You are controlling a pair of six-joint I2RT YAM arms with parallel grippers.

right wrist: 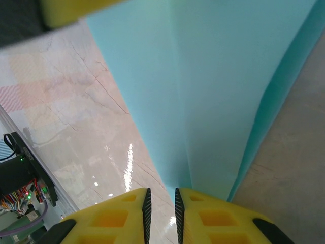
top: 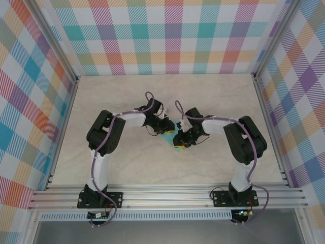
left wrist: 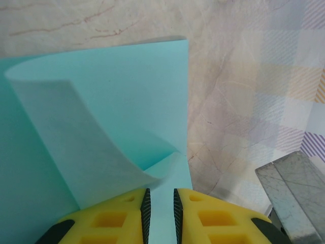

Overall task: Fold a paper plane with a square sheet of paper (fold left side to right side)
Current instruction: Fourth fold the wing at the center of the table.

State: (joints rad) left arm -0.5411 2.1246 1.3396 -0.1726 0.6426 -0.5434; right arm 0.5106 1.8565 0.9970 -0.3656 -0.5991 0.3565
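Turquoise, one flap curling, the square sheet of paper (left wrist: 101,101) lies mid-way across the table (top: 127,168), left gripper (left wrist: 160,216) at its ten o'clock, right gripper (right wrist: 161,216) at four, both narrowed over it, actual grip unclear.

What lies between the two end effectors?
The turquoise sheet of paper lies between the left end effector and the right end effector, as the top view shows.

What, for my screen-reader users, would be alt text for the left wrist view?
A turquoise sheet of paper curls upward, one flap bent over, the left hand's yellow fingers slightly apart over it. Pale marbled table lies to the right.
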